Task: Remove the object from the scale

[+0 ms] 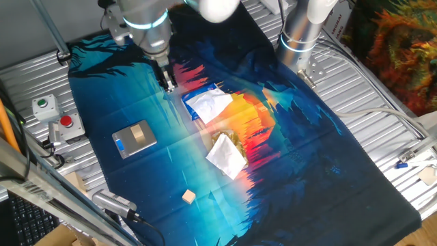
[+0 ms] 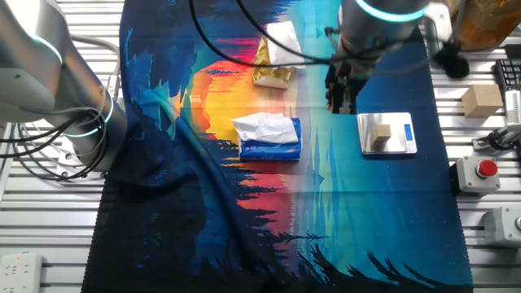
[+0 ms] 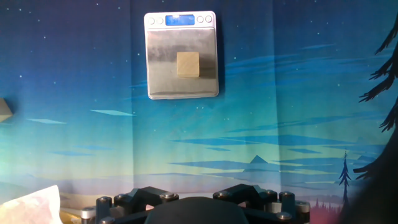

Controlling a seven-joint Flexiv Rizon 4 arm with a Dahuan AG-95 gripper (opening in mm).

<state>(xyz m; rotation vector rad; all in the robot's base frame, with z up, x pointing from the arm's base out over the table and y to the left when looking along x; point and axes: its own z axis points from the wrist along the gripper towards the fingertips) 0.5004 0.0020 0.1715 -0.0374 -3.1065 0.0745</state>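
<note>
Printed blue-and-orange cloth (image 1: pixel 321 150) over slatted table (image 1: pixel 382 82)

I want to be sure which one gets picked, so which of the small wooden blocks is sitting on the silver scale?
The tan wooden block resting on the square silver scale. The smaller pale wooden cube lies apart on the blue cloth.
</note>
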